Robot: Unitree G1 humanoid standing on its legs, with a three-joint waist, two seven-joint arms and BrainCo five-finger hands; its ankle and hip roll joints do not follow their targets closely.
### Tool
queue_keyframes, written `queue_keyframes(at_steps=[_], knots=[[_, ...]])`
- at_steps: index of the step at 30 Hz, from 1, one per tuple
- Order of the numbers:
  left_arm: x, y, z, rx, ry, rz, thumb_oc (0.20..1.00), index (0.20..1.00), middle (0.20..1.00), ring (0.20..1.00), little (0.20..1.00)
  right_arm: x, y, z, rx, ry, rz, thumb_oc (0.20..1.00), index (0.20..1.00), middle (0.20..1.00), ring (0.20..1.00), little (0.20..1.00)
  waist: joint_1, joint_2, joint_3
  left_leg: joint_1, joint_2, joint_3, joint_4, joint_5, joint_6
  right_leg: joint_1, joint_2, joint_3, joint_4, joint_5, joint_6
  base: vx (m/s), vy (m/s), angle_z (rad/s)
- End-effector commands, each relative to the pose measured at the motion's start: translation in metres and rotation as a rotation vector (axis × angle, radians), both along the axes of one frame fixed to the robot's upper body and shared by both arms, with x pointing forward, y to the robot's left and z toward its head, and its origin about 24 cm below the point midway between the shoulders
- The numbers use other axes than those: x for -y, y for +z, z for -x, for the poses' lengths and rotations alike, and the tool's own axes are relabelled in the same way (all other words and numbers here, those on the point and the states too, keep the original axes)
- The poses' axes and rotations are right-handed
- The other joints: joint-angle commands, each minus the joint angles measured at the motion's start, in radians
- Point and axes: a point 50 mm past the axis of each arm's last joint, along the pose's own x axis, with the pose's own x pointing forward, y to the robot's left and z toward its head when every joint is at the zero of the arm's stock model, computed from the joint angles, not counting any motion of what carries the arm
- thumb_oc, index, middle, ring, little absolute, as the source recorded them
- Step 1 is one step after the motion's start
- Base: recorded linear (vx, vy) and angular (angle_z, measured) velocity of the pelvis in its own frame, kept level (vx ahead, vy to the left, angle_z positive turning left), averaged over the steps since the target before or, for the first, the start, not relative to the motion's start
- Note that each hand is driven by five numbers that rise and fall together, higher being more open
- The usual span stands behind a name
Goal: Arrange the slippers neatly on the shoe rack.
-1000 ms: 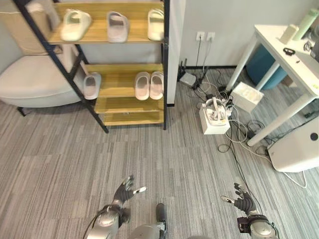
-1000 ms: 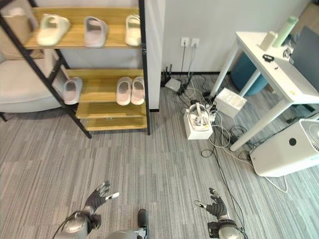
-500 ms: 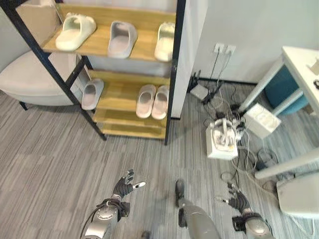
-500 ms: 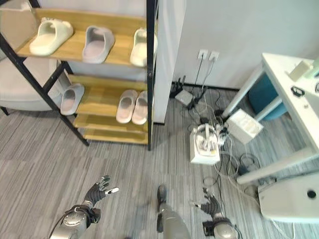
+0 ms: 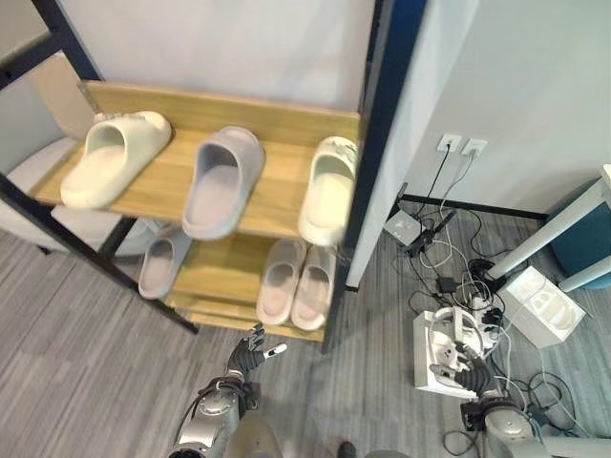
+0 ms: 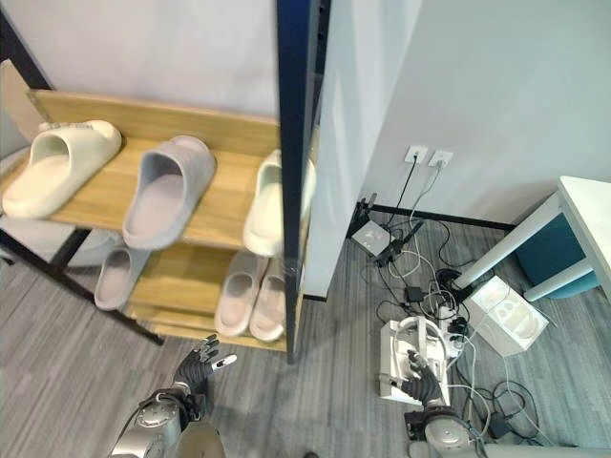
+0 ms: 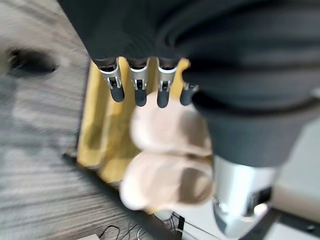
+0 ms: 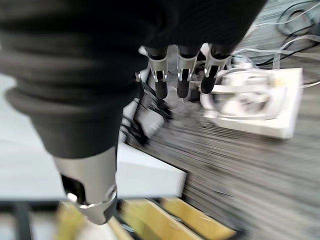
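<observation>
The shoe rack (image 5: 277,196) has wooden shelves in a black frame. Its upper shelf bears a cream slipper (image 5: 113,157), a grey slipper (image 5: 222,181) and a pale slipper (image 5: 326,189) by the right post. On the lower shelf lie a single grey slipper (image 5: 162,262) and a pink pair (image 5: 298,283), which also appears past my left fingers (image 7: 137,89) as the pink pair (image 7: 170,155). My left hand (image 5: 250,351) hovers open and empty just before the lower shelf. My right hand (image 5: 460,367) is open and empty, low on the right over a white box.
A white box holding a headset (image 5: 441,345) sits among tangled cables (image 5: 449,277) on the striped carpet. A second white box (image 5: 542,305), a white table leg (image 5: 549,239), wall sockets (image 5: 459,146) and a beige armchair (image 5: 29,186) surround the rack.
The camera has moved in towards the rack, so the shelves look larger and nearer. Both hands stay open and empty, the left now close to the lower shelf.
</observation>
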Motion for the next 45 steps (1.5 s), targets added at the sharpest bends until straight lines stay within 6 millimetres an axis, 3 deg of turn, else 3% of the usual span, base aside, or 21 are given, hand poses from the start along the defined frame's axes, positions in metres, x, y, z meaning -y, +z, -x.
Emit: queue_keyframes(at_steps=[1,3,4,7,8,10,11,12,13,16,19,25,27,29,32,37,38,40,41,43,45], knots=[[-0.015,0.040,-0.034,0.214,-0.033,-0.047,1.000,1.000,1.000,1.000,1.000,-0.028,-0.001,-0.010,0.040,0.060,-0.053,1.000,1.000,1.000,1.000,1.000,0.007,-0.095,0.025,0.131,0.016,0.019,-0.094,-0.116,-0.066,-0.120,-0.233,0.091,-0.005,0.164,0.100,0.00,0.227,-0.11],[-0.019,0.046,-0.038,0.235,-0.039,-0.059,1.000,1.000,1.000,1.000,1.000,-0.045,-0.004,-0.013,0.042,0.095,-0.095,1.000,1.000,1.000,1.000,1.000,0.018,-0.105,0.034,0.128,-0.015,0.059,-0.080,-0.147,-0.031,-0.173,-0.255,0.064,0.023,0.254,0.088,-0.01,0.357,0.04],[-0.021,0.047,-0.039,0.238,-0.039,-0.064,1.000,1.000,1.000,1.000,1.000,-0.049,-0.005,-0.015,0.041,0.110,-0.095,1.000,1.000,1.000,1.000,1.000,0.022,-0.102,0.036,0.132,-0.021,0.076,-0.085,-0.154,-0.022,-0.184,-0.243,0.043,0.029,0.243,0.083,-0.03,0.383,0.13],[-0.025,0.044,-0.036,0.221,-0.034,-0.076,1.000,1.000,1.000,1.000,1.000,-0.054,-0.006,-0.016,0.037,0.127,-0.108,1.000,1.000,1.000,1.000,1.000,0.024,-0.093,0.037,0.149,-0.048,0.097,-0.096,-0.159,0.003,-0.210,-0.144,0.035,0.053,0.165,0.065,-0.02,0.252,-0.11],[-0.027,0.043,-0.034,0.214,-0.025,-0.072,1.000,1.000,1.000,1.000,1.000,-0.055,-0.006,-0.016,0.040,0.134,-0.109,1.000,1.000,1.000,1.000,1.000,0.029,-0.083,0.047,0.163,-0.064,0.105,-0.100,-0.160,0.014,-0.210,-0.072,0.016,0.085,0.075,0.049,-0.05,0.232,-0.18],[-0.029,0.043,-0.033,0.207,-0.009,-0.063,1.000,1.000,1.000,1.000,1.000,-0.054,-0.005,-0.017,0.044,0.140,-0.098,1.000,1.000,1.000,1.000,1.000,0.031,-0.075,0.052,0.169,-0.085,0.108,-0.100,-0.153,0.021,-0.213,0.021,0.026,0.129,0.015,0.026,-0.09,0.146,-0.03],[-0.031,0.042,-0.031,0.203,0.004,-0.063,1.000,1.000,1.000,1.000,1.000,-0.054,-0.004,-0.018,0.048,0.144,-0.091,1.000,1.000,1.000,1.000,1.000,0.037,-0.075,0.058,0.172,-0.097,0.113,-0.099,-0.152,0.022,-0.205,0.054,0.018,0.141,-0.008,0.018,-0.08,0.050,0.06],[-0.032,0.042,-0.030,0.203,0.013,-0.059,1.000,1.000,1.000,1.000,1.000,-0.055,-0.003,-0.019,0.052,0.149,-0.089,1.000,1.000,1.000,1.000,1.000,0.045,-0.080,0.065,0.188,-0.103,0.121,-0.100,-0.155,0.021,-0.185,0.057,-0.007,0.132,-0.022,0.004,-0.07,-0.051,0.06],[-0.032,0.039,-0.027,0.193,0.017,-0.049,1.000,1.000,1.000,1.000,1.000,-0.054,-0.001,-0.020,0.061,0.152,-0.084,1.000,1.000,1.000,1.000,1.000,0.052,-0.091,0.064,0.185,-0.120,0.121,-0.080,-0.152,0.020,-0.138,0.075,-0.002,0.063,-0.027,-0.024,-0.05,-0.101,-0.03],[-0.027,0.037,-0.022,0.187,0.025,-0.019,1.000,1.000,1.000,1.000,1.000,-0.048,0.000,-0.019,0.059,0.159,-0.072,1.000,1.000,1.000,1.000,1.000,0.063,-0.087,0.073,0.158,-0.125,0.100,0.003,-0.153,0.013,-0.113,0.079,0.036,0.013,-0.015,-0.045,-0.06,-0.100,-0.09],[-0.019,0.039,-0.025,0.196,-0.004,-0.003,1.000,1.000,1.000,1.000,1.000,-0.039,0.002,-0.020,0.059,0.142,-0.053,1.000,1.000,1.000,1.000,1.000,0.058,-0.077,0.078,0.130,-0.121,0.061,0.021,-0.147,-0.004,-0.113,0.067,0.027,0.004,-0.018,-0.051,-0.10,0.015,0.07],[-0.014,0.038,-0.025,0.191,-0.027,0.001,1.000,1.000,1.000,1.000,1.000,-0.029,0.004,-0.018,0.060,0.115,-0.036,1.000,1.000,1.000,1.000,1.000,0.039,-0.076,0.061,0.164,-0.032,-0.012,0.010,-0.139,-0.030,-0.138,0.016,0.013,-0.007,-0.006,-0.039,-0.05,0.110,0.18],[-0.012,0.037,-0.023,0.188,-0.020,0.013,1.000,1.000,1.000,1.000,1.000,-0.028,0.004,-0.017,0.061,0.118,-0.028,1.000,1.000,1.000,1.000,1.000,0.031,-0.061,0.053,0.195,-0.002,-0.056,-0.028,-0.127,-0.049,-0.139,0.012,0.010,-0.007,-0.011,-0.031,0.02,0.164,0.04],[-0.008,0.037,-0.023,0.187,-0.034,0.019,1.000,1.000,1.000,1.000,1.000,-0.025,0.006,-0.017,0.064,0.122,-0.016,1.000,1.000,1.000,1.000,1.000,0.023,-0.045,0.048,0.208,0.009,-0.043,-0.068,-0.120,-0.058,-0.134,0.005,0.005,-0.006,-0.019,-0.023,0.03,0.200,0.05],[-0.006,0.035,-0.020,0.183,-0.048,0.019,1.000,1.000,1.000,1.000,1.000,-0.028,0.006,-0.017,0.061,0.137,-0.007,1.000,1.000,1.000,1.000,1.000,0.021,-0.029,0.040,0.241,-0.004,-0.046,-0.119,-0.136,-0.059,-0.137,0.001,0.011,0.001,-0.018,-0.012,0.02,0.184,0.04],[-0.011,0.032,-0.017,0.165,-0.049,-0.010,1.000,1.000,1.000,1.000,1.000,-0.040,0.009,-0.024,0.075,0.215,0.055,1.000,1.000,1.000,1.000,1.000,0.028,-0.048,0.035,0.264,-0.038,-0.013,-0.121,-0.172,-0.034,-0.147,-0.030,0.045,-0.009,0.021,0.017,0.02,0.142,-0.05],[-0.014,0.031,-0.017,0.159,-0.033,-0.025,1.000,1.000,1.000,1.000,1.000,-0.045,0.017,-0.030,0.106,0.281,0.154,1.000,1.000,1.000,1.000,1.000,0.033,-0.056,0.037,0.270,-0.045,0.002,-0.121,-0.180,-0.023,-0.151,-0.037,0.062,-0.012,0.030,0.025,0.02,0.150,-0.32],[-0.012,0.030,-0.017,0.169,-0.026,-0.049,1.000,1.000,1.000,1.000,1.000,-0.051,0.055,-0.040,0.271,0.481,0.490,1.000,1.000,1.000,1.000,1.000,0.025,-0.061,0.037,0.279,-0.053,0.028,-0.121,-0.190,-0.008,-0.159,-0.046,0.080,-0.027,0.050,0.040,0.01,0.139,-0.40],[-0.011,0.030,-0.016,0.167,-0.026,-0.049,1.000,1.000,1.000,1.000,1.000,-0.051,0.055,-0.039,0.268,0.481,0.491,1.000,1.000,1.000,1.000,1.000,0.026,-0.061,0.037,0.287,-0.054,0.029,-0.121,-0.199,-0.008,-0.151,-0.047,0.080,-0.027,0.041,0.040,0.01,0.076,-0.38],[-0.008,0.027,-0.015,0.164,-0.032,-0.056,1.000,1.000,1.000,1.000,1.000,-0.056,0.082,-0.034,0.392,0.569,0.663,1.000,1.000,1.000,1.000,1.000,0.010,-0.060,0.038,0.288,-0.055,0.042,-0.121,-0.197,-0.003,-0.159,-0.048,0.093,-0.032,0.055,0.048,-0.02,0.062,-0.21],[-0.005,0.025,-0.012,0.162,-0.043,-0.069,1.000,1.000,1.000,1.000,1.000,-0.065,0.095,-0.021,0.478,0.652,0.747,1.000,1.000,1.000,1.000,1.000,-0.003,-0.060,0.035,0.301,-0.055,0.051,-0.121,-0.210,-0.002,-0.156,-0.050,0.100,-0.036,0.050,0.053,0.00,0.069,-0.17]])
